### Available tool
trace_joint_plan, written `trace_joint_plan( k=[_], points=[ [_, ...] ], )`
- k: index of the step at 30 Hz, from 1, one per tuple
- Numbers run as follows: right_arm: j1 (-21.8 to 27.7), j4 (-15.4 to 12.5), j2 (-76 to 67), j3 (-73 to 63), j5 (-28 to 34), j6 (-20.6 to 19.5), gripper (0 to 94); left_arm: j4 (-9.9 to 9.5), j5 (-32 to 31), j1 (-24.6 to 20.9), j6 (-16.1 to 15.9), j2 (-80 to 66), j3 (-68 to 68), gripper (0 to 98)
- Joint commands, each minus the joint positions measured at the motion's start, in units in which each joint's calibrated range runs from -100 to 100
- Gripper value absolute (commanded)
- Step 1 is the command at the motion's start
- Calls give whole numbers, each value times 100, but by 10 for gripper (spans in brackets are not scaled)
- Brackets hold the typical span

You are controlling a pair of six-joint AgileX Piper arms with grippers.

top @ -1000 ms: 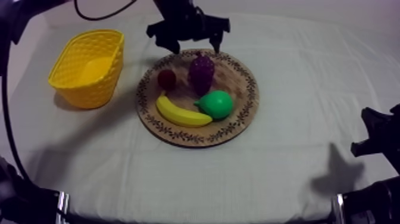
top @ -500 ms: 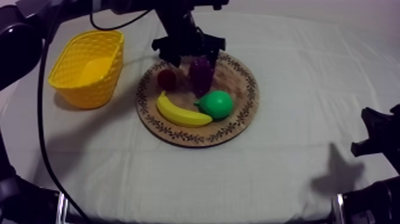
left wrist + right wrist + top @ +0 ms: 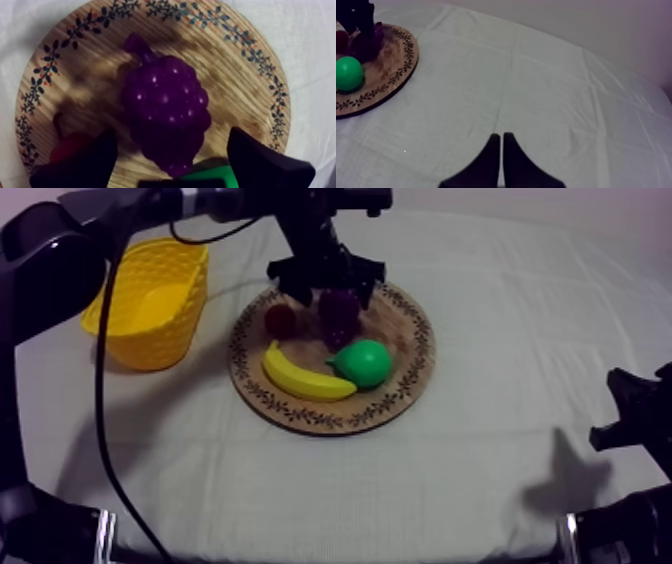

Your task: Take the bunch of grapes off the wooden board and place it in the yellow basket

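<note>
The purple bunch of grapes [image 3: 338,310] [image 3: 165,107] lies on the round wooden board [image 3: 400,373] [image 3: 240,80], at its far side. My left gripper [image 3: 327,286] [image 3: 170,152] hangs right over the bunch, open, with one black finger on each side of the grapes and not closed on them. The yellow basket [image 3: 150,300] stands left of the board. Low at the table's right, my right gripper [image 3: 501,157] is shut on nothing, its fingers lying together as a narrow wedge over bare cloth.
On the board also lie a small red fruit [image 3: 281,321] [image 3: 67,147], a banana [image 3: 305,378] and a green pear [image 3: 362,363] [image 3: 348,73], all close to the grapes. My left arm [image 3: 150,208] reaches in over the basket from the upper left.
My left gripper has come down from behind the board's far rim onto the grapes, its fingers now straddling the bunch. The right arm has stayed still.
</note>
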Motion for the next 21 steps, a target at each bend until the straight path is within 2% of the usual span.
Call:
trace_joint_plan(
  k=[1, 21],
  points=[
    [1, -2, 0, -1, -8, 2, 5, 4, 10, -10, 5, 50, -20, 817],
    [-37, -2, 0, -1, -8, 2, 5, 11, 616, -31, 100, 843, -968, 818]
  ],
)
